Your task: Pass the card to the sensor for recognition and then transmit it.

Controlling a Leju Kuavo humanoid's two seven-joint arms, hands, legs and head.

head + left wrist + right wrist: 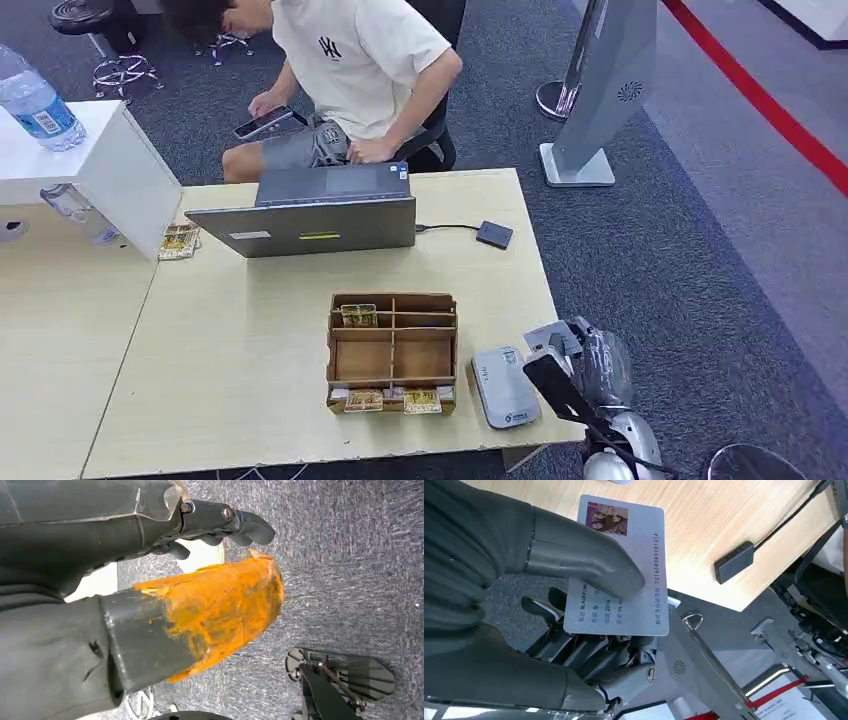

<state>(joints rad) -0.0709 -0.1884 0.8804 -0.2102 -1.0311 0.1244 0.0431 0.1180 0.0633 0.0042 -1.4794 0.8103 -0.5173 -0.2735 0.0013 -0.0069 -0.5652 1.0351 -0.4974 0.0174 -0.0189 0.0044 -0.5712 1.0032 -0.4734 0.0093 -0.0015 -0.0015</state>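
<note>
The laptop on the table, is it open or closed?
Open. The laptop has its lid raised and its keyboard deck showing behind it, facing the seated person.

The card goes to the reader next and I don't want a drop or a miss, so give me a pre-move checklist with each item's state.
1. Card held by the right hand, thumb pressed on its face: ok.
2. Card face unbent and print readable: ok.
3. White card reader on the table, top uncovered: ok.
4. Card over the reader: not ok; the right hand sits just beyond the table's edge, beside the reader.
5. Left hand out of the way, hanging over carpet: ok.
6. Reader powered: cannot tell.
</note>
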